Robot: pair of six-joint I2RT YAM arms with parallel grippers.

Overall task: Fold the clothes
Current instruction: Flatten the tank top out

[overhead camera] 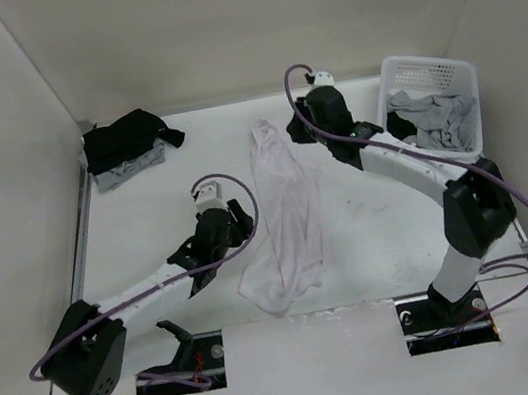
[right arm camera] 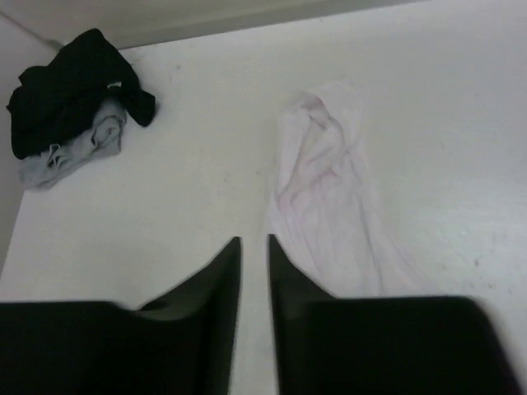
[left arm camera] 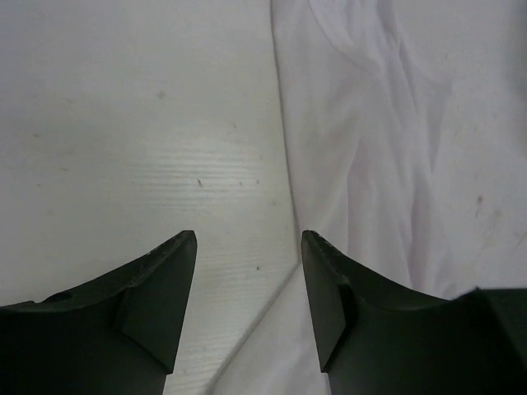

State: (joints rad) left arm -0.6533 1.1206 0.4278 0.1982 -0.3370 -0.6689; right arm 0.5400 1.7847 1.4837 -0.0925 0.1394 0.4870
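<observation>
Tank top (overhead camera: 281,205): long strip, frame centre, ungripped. Left gripper (left arm camera: 248,239) spread, right gripper (right arm camera: 254,240) narrowly parted, both empty. Likely between folds; next, grip its ends.

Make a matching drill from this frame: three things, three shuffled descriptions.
Things:
1 tank top
2 black garment
3 basket

Descriptions:
A far right corner, holds grey clothes
B laid out lengthwise mid-table, between the arms
C far left corner, heaped on a grey garment

Pairs: 1-B, 2-C, 3-A
</observation>
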